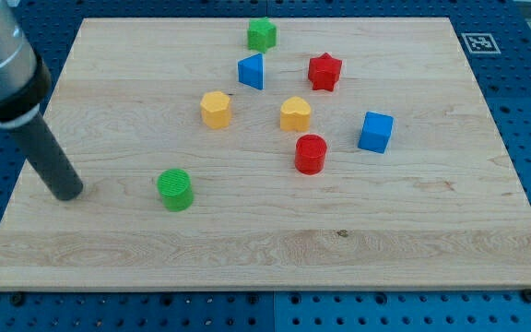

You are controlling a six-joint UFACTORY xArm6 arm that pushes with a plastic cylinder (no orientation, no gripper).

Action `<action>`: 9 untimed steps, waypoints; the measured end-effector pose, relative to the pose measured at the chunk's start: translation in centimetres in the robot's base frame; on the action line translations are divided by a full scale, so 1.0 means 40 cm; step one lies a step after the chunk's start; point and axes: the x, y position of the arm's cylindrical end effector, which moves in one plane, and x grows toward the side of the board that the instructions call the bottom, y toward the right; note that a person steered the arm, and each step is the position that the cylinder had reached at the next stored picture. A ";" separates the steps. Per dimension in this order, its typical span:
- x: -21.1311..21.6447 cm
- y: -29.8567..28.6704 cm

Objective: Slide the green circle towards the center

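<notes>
The green circle [175, 189] is a short green cylinder on the wooden board [247, 249], left of the middle and toward the view's bottom. My tip [65, 193] rests on the board to the left of the green circle, at about the same height in the view, with a clear gap between them. The dark rod rises from the tip to the view's upper left.
A green star-like block [262, 34] is at the top. Below it lie a blue triangle [252, 70], a red star [324, 71], a yellow hexagon [216, 109], a yellow heart [295, 114], a red cylinder [310, 153] and a blue cube [375, 131].
</notes>
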 end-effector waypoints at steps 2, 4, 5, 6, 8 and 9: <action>0.025 0.200; 0.027 0.327; 0.029 0.356; 0.022 0.377; -0.076 0.379; -0.089 0.382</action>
